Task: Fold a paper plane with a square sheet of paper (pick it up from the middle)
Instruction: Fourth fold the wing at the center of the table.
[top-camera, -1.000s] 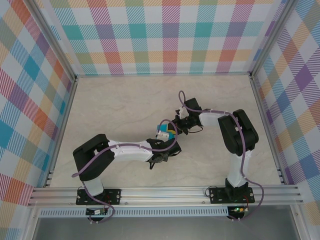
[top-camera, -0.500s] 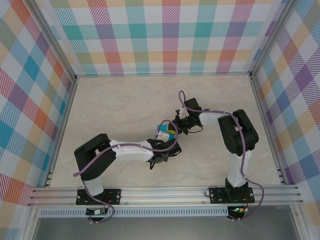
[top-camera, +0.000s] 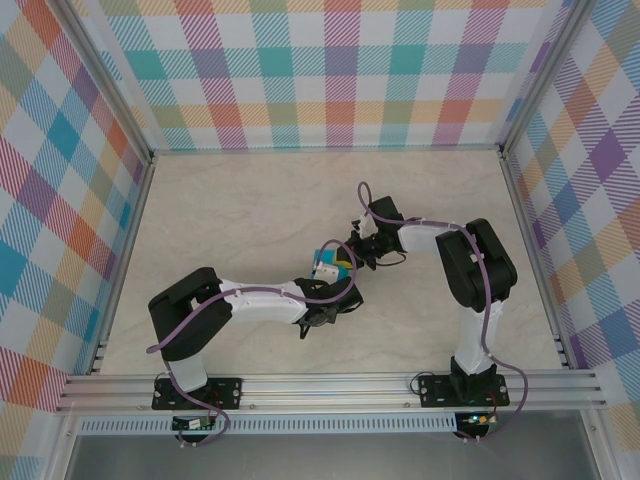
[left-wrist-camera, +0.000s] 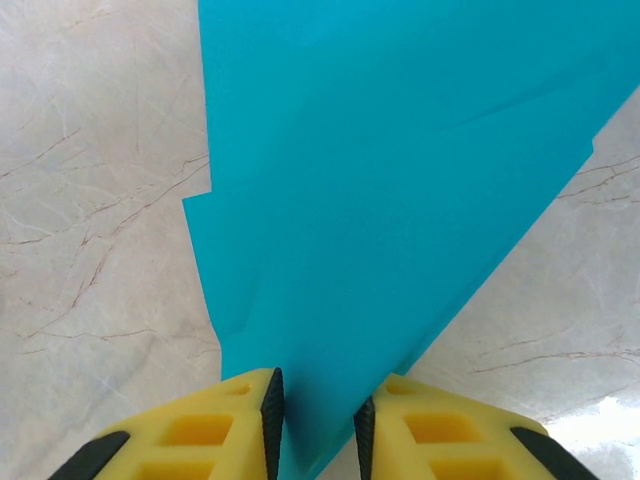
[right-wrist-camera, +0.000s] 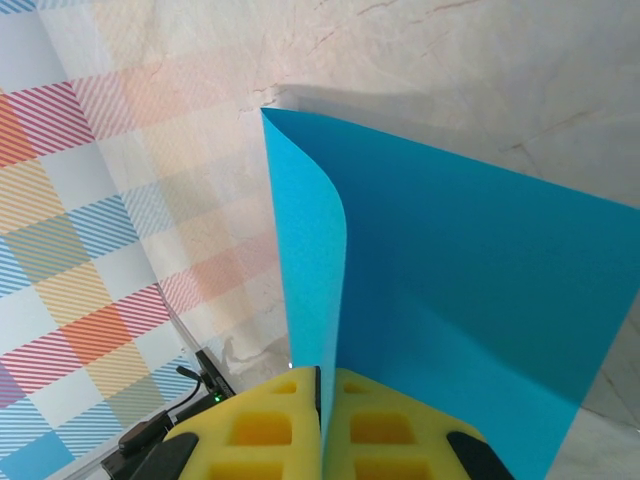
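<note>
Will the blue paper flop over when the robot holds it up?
Probably floppy: the square sheet of paper bends in a soft curl above the right gripper pinching it. It looks very light: a small pinch at its edge seems enough to hold it. It likely creases easily; a faint wrinkle shows in the left wrist view.

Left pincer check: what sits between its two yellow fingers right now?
The square sheet of paper. In the left wrist view, its teal lower end runs down between the left pincer's fingers, which stand apart on either side of it.

The square sheet of paper (left-wrist-camera: 400, 180) rests on the table, its edge held by right gripper (right-wrist-camera: 322, 390).
</note>
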